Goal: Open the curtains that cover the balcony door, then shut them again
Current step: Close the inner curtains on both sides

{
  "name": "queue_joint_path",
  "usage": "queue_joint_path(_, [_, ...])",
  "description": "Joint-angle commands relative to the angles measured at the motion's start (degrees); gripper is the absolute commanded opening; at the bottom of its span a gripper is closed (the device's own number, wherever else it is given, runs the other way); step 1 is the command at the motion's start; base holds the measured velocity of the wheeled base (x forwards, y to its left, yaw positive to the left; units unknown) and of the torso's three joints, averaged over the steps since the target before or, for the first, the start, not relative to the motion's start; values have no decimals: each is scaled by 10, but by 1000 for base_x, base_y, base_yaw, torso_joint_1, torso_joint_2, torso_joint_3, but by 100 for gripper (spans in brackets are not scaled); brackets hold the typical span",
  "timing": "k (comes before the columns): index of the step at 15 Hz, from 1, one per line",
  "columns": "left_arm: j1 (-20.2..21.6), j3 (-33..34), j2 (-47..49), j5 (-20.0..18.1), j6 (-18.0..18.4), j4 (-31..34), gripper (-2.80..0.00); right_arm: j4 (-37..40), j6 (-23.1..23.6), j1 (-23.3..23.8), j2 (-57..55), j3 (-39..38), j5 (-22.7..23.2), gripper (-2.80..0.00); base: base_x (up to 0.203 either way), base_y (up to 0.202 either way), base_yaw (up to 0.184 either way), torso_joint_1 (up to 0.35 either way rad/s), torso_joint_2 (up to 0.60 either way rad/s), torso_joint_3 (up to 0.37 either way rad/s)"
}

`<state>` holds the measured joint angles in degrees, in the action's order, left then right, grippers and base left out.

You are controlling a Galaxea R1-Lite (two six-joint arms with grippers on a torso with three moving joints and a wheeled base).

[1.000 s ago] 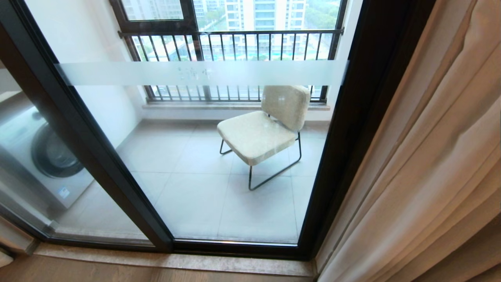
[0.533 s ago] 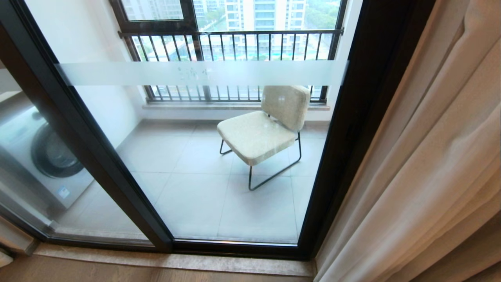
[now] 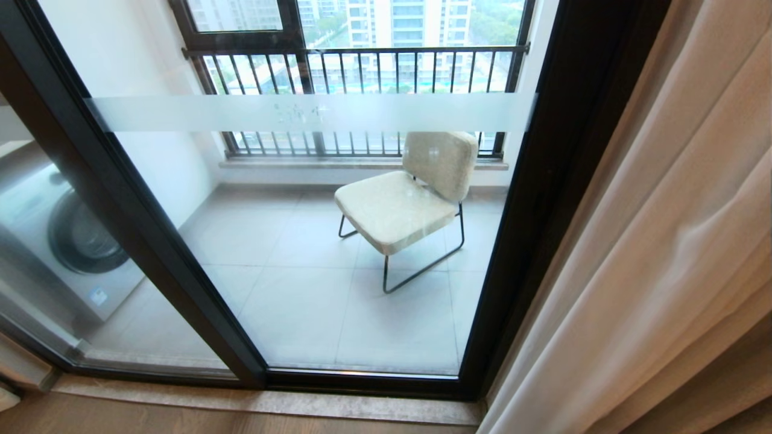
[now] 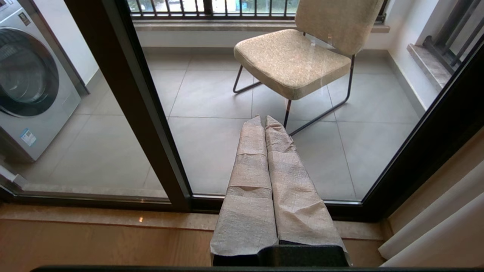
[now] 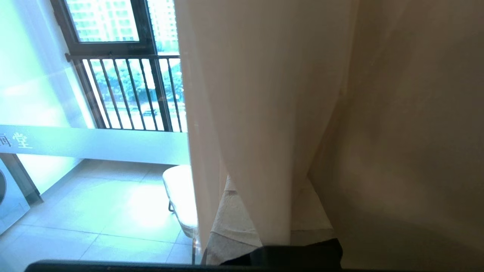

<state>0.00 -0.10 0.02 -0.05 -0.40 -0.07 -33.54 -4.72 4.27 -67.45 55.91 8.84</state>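
Note:
The curtains (image 3: 663,241) hang bunched at the right of the head view, beige pleated drapes beside the black door frame. The balcony door (image 3: 151,241) stands uncovered, its glass crossed by a frosted band (image 3: 313,113). In the right wrist view a fold of the curtains (image 5: 257,113) runs down between the cloth-wrapped fingers (image 5: 230,215) of my right gripper (image 5: 264,177), which is shut on it. My left gripper (image 4: 263,119) is shut on nothing, low before the door's bottom rail. Neither arm shows in the head view.
Behind the glass stand a beige chair (image 3: 404,199) on grey tiles, a washing machine (image 3: 66,241) at the left, and a black-barred railing window (image 3: 356,72). A stone sill (image 3: 271,401) and wooden floor run along the door's foot.
The curtain's folds have shifted and its lower edge has crept a little to the left in the head view. The door and chair have not moved.

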Motion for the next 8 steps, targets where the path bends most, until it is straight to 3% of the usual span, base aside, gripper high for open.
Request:
queue_joint_path(1, [0, 0, 0, 0, 0, 0, -280, -3, 0, -1, -4, -12, 0, -280, 0, 0, 0, 0, 0, 0])
queue_joint_path(8, [0, 0, 0, 0, 0, 0, -280, -3, 1, 0, 0, -42, -2, -280, 0, 0, 0, 0, 0, 0])
